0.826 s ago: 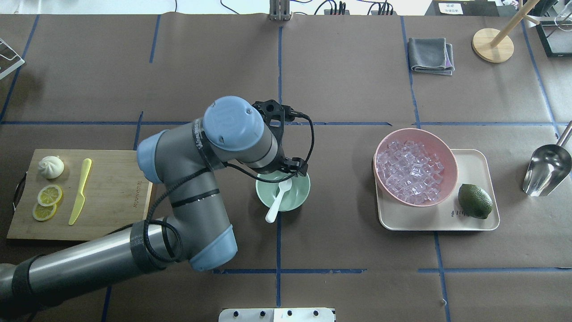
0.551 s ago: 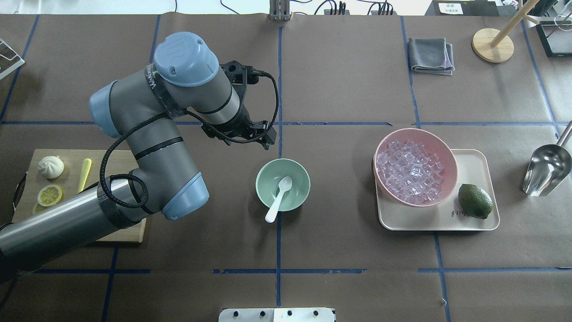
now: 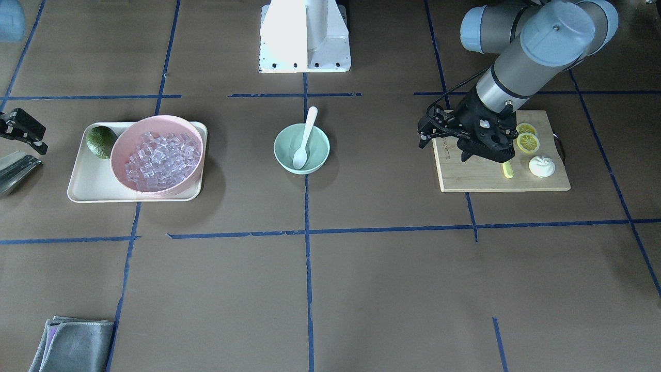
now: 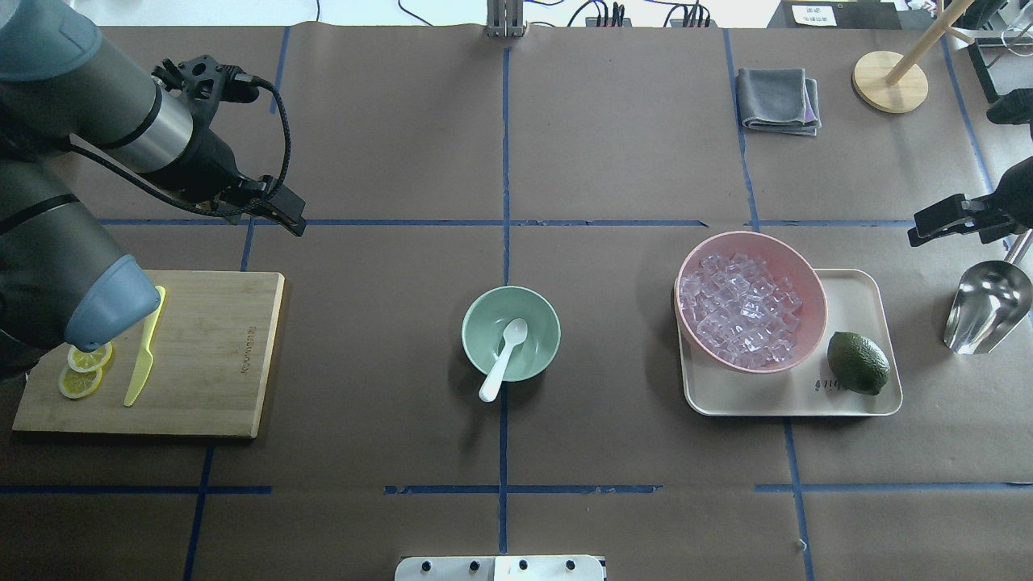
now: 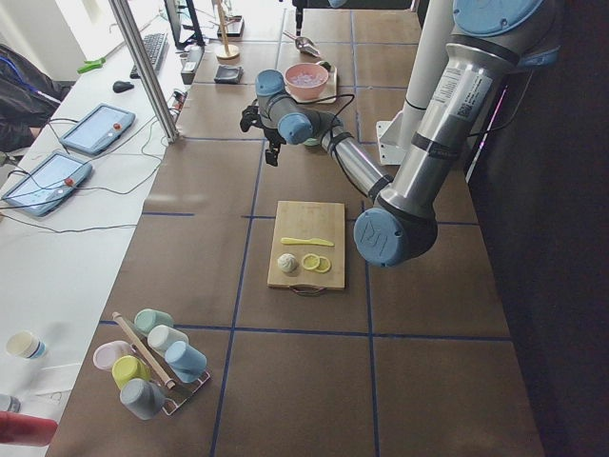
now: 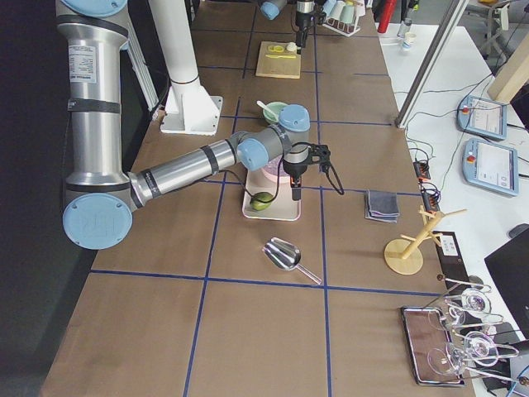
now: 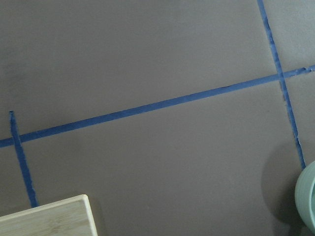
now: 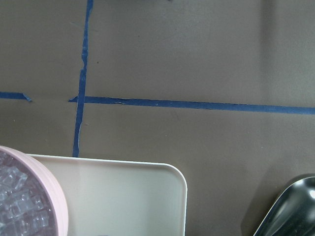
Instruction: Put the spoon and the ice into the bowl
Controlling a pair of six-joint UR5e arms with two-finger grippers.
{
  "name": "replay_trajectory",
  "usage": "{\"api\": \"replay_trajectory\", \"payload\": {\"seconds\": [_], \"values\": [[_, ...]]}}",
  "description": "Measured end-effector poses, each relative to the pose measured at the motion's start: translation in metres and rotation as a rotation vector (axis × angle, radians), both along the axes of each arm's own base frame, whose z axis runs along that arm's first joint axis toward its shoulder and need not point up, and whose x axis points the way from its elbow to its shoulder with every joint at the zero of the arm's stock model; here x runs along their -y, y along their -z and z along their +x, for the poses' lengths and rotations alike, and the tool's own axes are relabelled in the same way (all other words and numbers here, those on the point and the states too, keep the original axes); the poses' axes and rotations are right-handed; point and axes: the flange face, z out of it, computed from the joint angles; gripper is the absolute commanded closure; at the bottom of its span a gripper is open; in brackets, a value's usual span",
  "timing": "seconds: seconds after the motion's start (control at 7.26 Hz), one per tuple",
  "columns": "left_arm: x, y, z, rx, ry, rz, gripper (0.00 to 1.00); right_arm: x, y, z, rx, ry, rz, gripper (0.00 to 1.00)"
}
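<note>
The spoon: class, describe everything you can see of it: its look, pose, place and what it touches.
The spoon is small and white and looks like plastic, with an oval scoop and a slim handle. It lies tilted in the mint-green bowl. The scoop rests down inside the bowl, while the handle leans on the rim and sticks out past it towards the robot. Only the bowl touches it.

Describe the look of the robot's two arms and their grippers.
The left arm and right arm are grey tubes with light-blue joint caps. The left gripper and right gripper are black. A black cable loops along the left wrist.
</note>
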Motion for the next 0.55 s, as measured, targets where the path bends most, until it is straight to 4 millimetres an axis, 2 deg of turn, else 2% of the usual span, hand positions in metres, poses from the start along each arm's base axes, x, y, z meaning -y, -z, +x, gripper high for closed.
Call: {"api": "replay_trajectory", "payload": {"seconds": [0.28,0.55], "values": [[0.000,-0.002,-0.001,0.003,0.000,-0.002,0.00,0.000,0.004,-0.001,0.006,0.001,0.003,0.00],[0.003,-0.012,-0.012,0.015,0.007,0.000,0.00,0.000,0.021,-0.005,0.049,-0.005,-0.007,0.00]]}}
